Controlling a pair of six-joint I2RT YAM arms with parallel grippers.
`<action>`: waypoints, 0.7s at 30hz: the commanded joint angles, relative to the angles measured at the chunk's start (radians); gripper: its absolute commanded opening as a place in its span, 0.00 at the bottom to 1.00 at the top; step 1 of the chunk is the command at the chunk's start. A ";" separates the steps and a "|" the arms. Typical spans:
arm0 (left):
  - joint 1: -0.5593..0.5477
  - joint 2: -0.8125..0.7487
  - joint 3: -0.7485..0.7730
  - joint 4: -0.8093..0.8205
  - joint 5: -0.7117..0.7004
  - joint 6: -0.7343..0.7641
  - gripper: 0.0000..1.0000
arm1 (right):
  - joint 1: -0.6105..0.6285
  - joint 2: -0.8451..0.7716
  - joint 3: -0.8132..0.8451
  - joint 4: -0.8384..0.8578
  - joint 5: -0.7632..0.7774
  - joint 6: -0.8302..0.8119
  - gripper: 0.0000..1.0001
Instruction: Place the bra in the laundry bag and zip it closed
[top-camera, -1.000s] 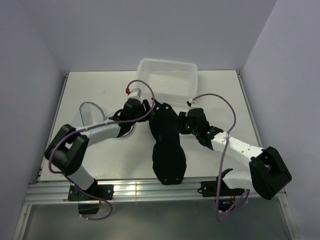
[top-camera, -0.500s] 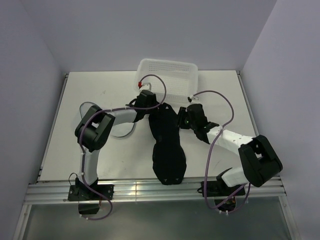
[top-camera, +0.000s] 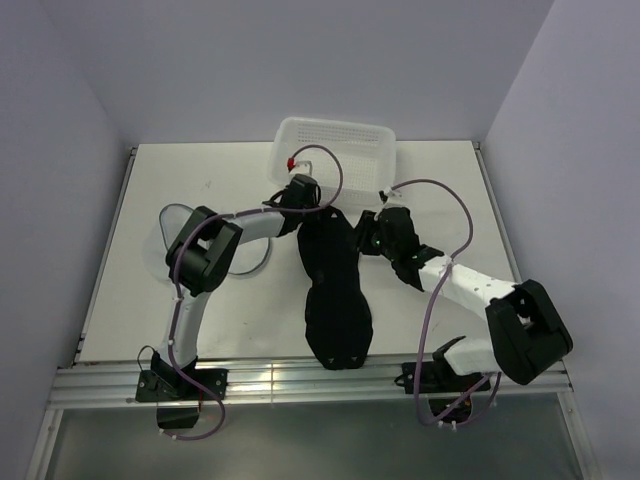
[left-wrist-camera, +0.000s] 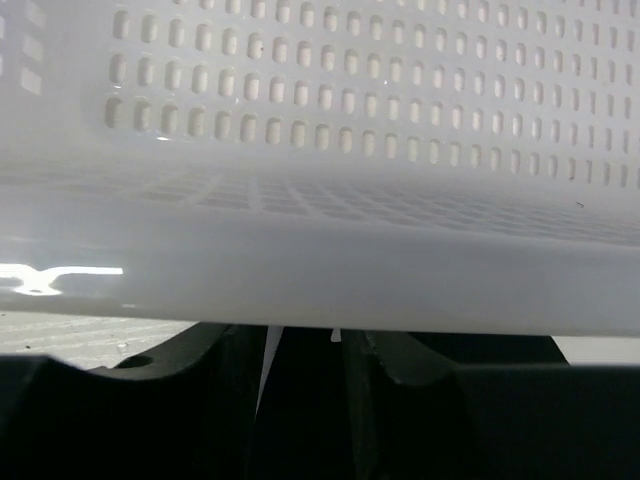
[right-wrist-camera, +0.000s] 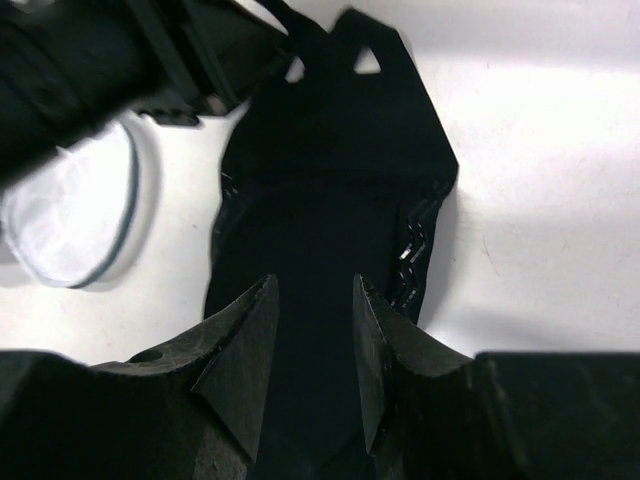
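no readable text, labels, brands or numbers in any of the three views, basket (top-camera: 336, 122) just plain white perforated plastic, bra (top-camera: 338, 290) plain black fabric, no tag or print legible on either

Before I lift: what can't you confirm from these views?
- Left gripper, hold on the bra: top view, its own body hides the grip; left wrist view, dark under the basket.
- Laundry bag zipper, open or shut: top view, left arm covers most; right wrist view, blurred, cut off.
- Right gripper, pinch: right wrist view, black on black.
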 joint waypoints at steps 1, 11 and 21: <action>-0.035 0.032 0.010 -0.034 -0.005 0.026 0.39 | 0.002 -0.077 0.002 0.035 0.020 0.004 0.43; -0.050 0.015 -0.047 -0.017 -0.015 0.025 0.08 | 0.006 -0.208 -0.022 -0.019 0.023 0.007 0.47; -0.055 -0.191 -0.138 0.083 0.014 0.019 0.00 | 0.020 -0.219 -0.134 0.001 -0.046 0.041 0.58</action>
